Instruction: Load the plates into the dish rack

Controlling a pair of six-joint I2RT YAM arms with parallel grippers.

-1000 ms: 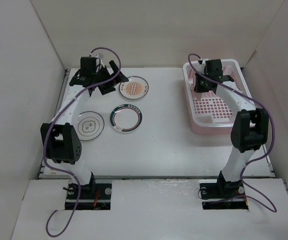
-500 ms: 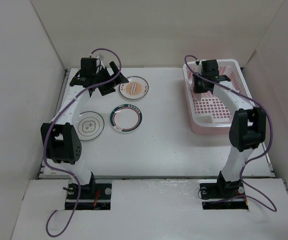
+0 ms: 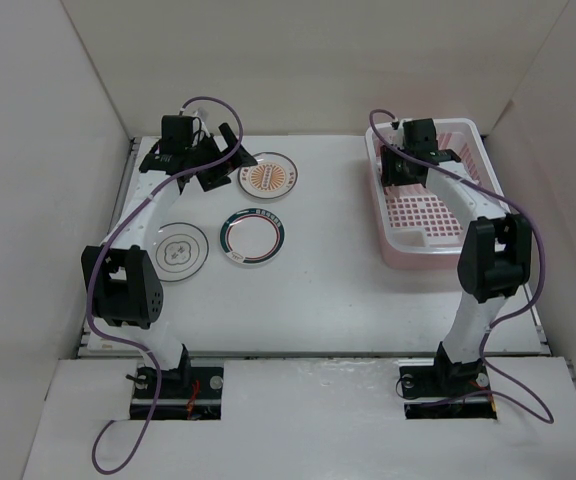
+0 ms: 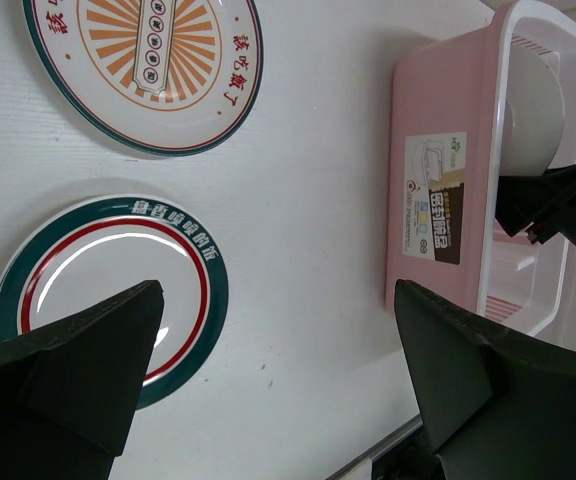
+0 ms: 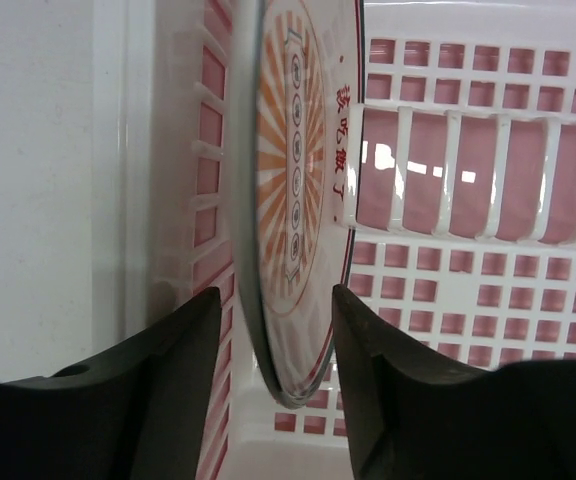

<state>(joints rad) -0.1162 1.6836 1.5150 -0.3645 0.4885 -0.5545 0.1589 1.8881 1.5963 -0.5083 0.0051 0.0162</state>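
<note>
The pink dish rack [image 3: 420, 256] stands at the far right and shows side-on in the left wrist view [image 4: 438, 180]. One orange sunburst plate [image 5: 293, 170] stands on edge inside it, beside the slotted side wall, with its white back toward the left wrist camera [image 4: 533, 105]. My right gripper [image 3: 409, 166] [image 5: 276, 300] straddles this plate's near rim, jaws partly open, with a small gap at the left finger. The second sunburst plate [image 3: 269, 177] [image 4: 143, 60], the green-rimmed plate [image 3: 253, 236] [image 4: 98, 265] and the thin-ring plate [image 3: 180, 251] lie flat on the table. My left gripper [image 3: 216, 165] [image 4: 278, 300] hovers wide open and empty.
White walls enclose the table on the left, back and right. An upright slotted divider [image 5: 478, 170] crosses the rack floor just right of the standing plate. The table's front edge rail [image 4: 408, 440] shows in the left wrist view.
My right gripper has opened partway inside the rack. The left arm and the three plates on the table have not moved.
</note>
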